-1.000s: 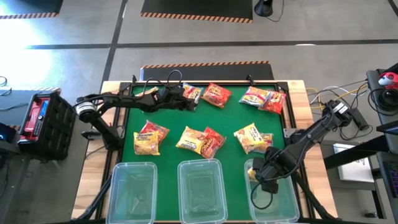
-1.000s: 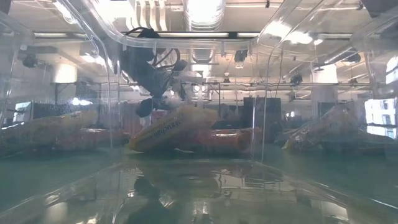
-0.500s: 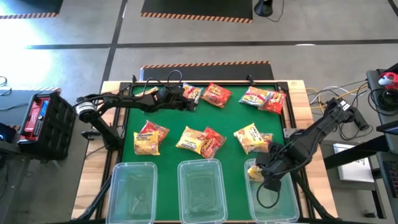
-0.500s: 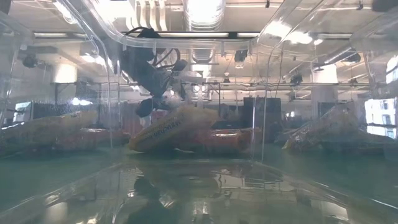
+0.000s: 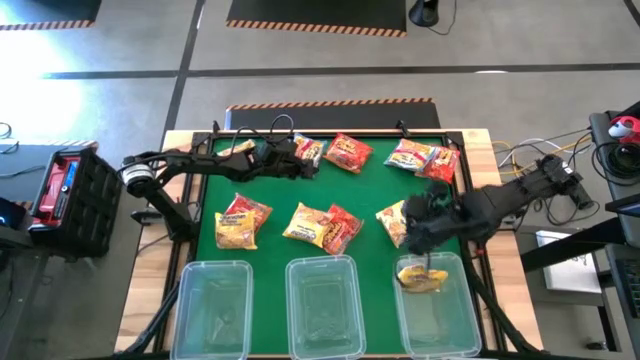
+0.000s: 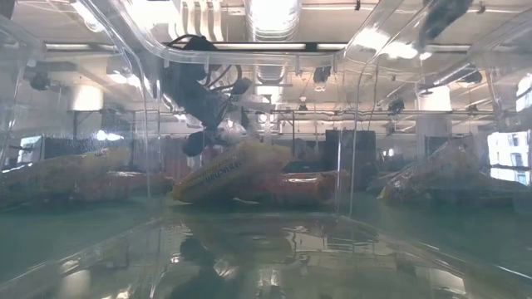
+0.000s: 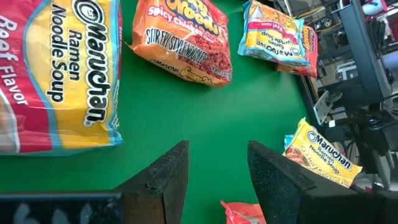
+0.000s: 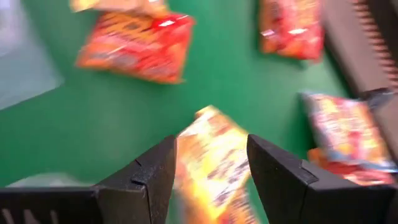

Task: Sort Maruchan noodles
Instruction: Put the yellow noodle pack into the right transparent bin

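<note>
Barely begun: one yellow packet (image 5: 421,277) in the right bin (image 5: 436,320) (other bins bare), right gripper (image 5: 428,213) spread and empty, left gripper (image 7: 217,180) parted, unladen.

You see grey concrete floor (image 5: 300,90) with hazard-striped mats (image 5: 315,12), a wooden bench (image 5: 480,160) edge, and ceiling lights (image 6: 270,12) overhead.

Dark jointed arms, black cables, seemingly foam-padded fingers (image 7: 165,180)
</note>
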You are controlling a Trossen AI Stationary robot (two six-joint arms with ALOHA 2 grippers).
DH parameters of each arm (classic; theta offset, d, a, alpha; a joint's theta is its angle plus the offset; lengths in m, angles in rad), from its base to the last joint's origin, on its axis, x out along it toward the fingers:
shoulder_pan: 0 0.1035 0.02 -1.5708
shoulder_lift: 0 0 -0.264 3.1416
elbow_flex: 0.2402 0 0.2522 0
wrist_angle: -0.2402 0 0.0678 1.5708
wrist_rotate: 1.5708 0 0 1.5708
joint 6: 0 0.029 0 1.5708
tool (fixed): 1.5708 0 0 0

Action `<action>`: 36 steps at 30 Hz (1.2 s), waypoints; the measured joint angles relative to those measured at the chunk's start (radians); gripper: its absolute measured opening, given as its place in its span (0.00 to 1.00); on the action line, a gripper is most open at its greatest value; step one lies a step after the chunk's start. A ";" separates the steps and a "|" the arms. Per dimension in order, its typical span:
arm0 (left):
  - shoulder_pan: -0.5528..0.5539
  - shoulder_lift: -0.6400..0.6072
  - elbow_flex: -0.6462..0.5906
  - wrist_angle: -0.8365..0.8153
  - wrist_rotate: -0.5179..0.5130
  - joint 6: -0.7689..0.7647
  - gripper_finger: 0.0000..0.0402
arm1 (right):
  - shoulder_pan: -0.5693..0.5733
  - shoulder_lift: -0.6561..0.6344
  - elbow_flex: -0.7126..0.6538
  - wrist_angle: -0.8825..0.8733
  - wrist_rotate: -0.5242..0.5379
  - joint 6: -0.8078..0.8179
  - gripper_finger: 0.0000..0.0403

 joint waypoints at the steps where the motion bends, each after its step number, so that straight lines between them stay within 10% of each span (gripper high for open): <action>1: 0.000 0.000 0.000 0.001 0.000 -0.004 0.36 | -0.036 0.000 0.000 0.002 0.010 -0.027 0.46; 11: -0.046 0.000 0.000 -0.009 0.033 -0.046 0.36 | -0.392 0.015 -0.015 0.189 -0.081 -0.287 0.46; 20: -0.154 0.000 0.000 -0.112 0.055 -0.067 0.36 | -0.637 0.032 -0.159 0.600 -0.616 -0.395 0.45; 36: -0.277 -0.080 0.000 -0.502 0.054 -0.112 0.36 | -0.695 0.108 -0.420 1.121 -0.957 -0.136 0.45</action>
